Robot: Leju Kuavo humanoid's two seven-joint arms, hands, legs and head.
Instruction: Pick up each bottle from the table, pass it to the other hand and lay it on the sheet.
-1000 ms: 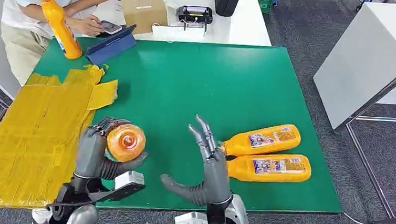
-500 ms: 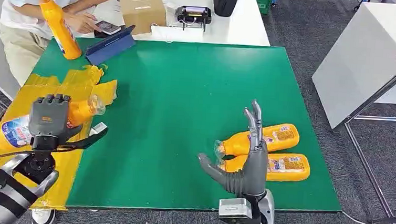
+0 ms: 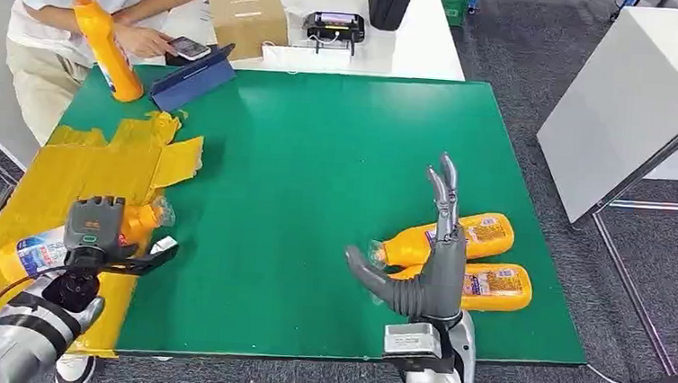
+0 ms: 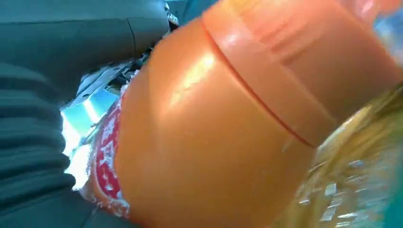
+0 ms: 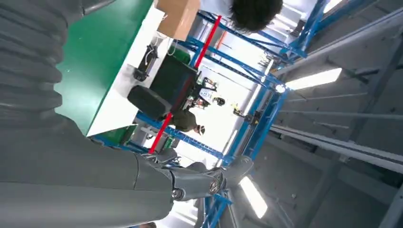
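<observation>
Bare green mat point(image 3: 318, 181) is lying open across the frame's centre. Two orange bottles point(image 3: 457, 258) are crowding the lower right, a standing bottle point(image 3: 106, 49) and blue tablet case point(image 3: 190, 77) blocking the upper left.

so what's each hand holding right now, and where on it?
Left hand grips an orange bottle around its upper body, just below the neck, over the yellow sheet. Right hand holds nothing, fingers spread.

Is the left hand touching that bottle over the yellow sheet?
Touching: the head view shows the left hand with fingers wrapped over the bottle.
</observation>
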